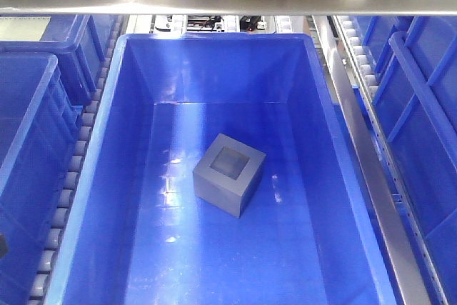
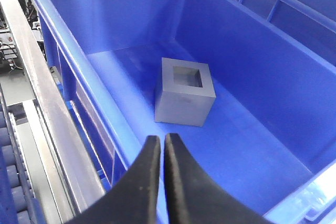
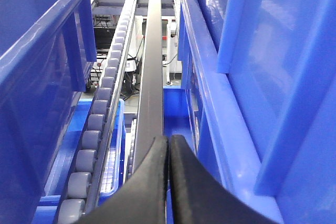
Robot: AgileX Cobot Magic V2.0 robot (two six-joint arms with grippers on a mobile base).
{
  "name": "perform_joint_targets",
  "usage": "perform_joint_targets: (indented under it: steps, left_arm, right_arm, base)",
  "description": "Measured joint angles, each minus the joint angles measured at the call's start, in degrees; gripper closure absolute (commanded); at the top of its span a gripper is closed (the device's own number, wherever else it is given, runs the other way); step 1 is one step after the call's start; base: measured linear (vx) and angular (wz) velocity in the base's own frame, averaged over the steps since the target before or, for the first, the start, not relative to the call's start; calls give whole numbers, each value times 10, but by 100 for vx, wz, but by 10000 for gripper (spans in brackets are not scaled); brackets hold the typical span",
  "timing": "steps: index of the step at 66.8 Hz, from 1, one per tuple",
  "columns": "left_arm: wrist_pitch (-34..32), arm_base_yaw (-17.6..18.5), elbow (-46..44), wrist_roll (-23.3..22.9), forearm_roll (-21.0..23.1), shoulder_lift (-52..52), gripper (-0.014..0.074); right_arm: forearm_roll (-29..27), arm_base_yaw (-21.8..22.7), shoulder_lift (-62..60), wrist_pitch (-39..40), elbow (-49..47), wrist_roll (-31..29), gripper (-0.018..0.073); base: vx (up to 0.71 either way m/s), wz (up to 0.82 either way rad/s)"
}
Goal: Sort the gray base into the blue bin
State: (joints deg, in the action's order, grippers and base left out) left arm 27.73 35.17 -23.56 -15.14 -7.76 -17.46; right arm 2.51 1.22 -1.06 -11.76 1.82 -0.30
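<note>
- You see the gray base (image 1: 228, 174) resting on the floor of the blue bin (image 1: 325, 112), near the middle, its recessed window facing up.
- From the left wrist, the block sits at twelve o'clock from your left gripper (image 2: 160, 153), well apart; its jaws are pressed together, holding nothing.
- Your right gripper (image 3: 168, 156) hangs over a metal rail (image 3: 152, 77) between bins, roller track (image 3: 102, 108) at ten o'clock, jaws together, empty.

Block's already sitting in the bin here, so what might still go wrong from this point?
The left claw is shut and empty, high to the left of the blue bin, clear of its rim; a careless return might clip it. The right claw, also shut, sits between a metal rail and neighbouring bins, leaving little room sideways. The gray base rests free, window up.
</note>
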Motion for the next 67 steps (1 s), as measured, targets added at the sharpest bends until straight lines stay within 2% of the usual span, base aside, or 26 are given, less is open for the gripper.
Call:
perform_joint_targets:
  steps: [31,36,46,55,63,67]
  left_arm:
    - [-2,0,5,0,0,2,605]
    - [-2,-13,8,1,-1,2,605]
    - [-10,-101,9,1,1,4,605]
    - [-24,-203,13,9,1,4,605]
    - [-86,-277,47,31,1,21,605]
    - [-134,-299,77,44,1,37,605]
  right_arm:
    - [0,0,0,0,0,0,564]
    - [0,0,0,0,0,0,564]
    - [0,0,0,0,0,0,564]
    - [0,0,0,0,0,0,564]
    - [0,0,0,0,0,0,564]
    - [0,0,0,0,0,0,564]
  base:
    - [0,0]
    - [0,0]
    - [0,0]
    - [0,0]
    - [0,0]
    - [0,0]
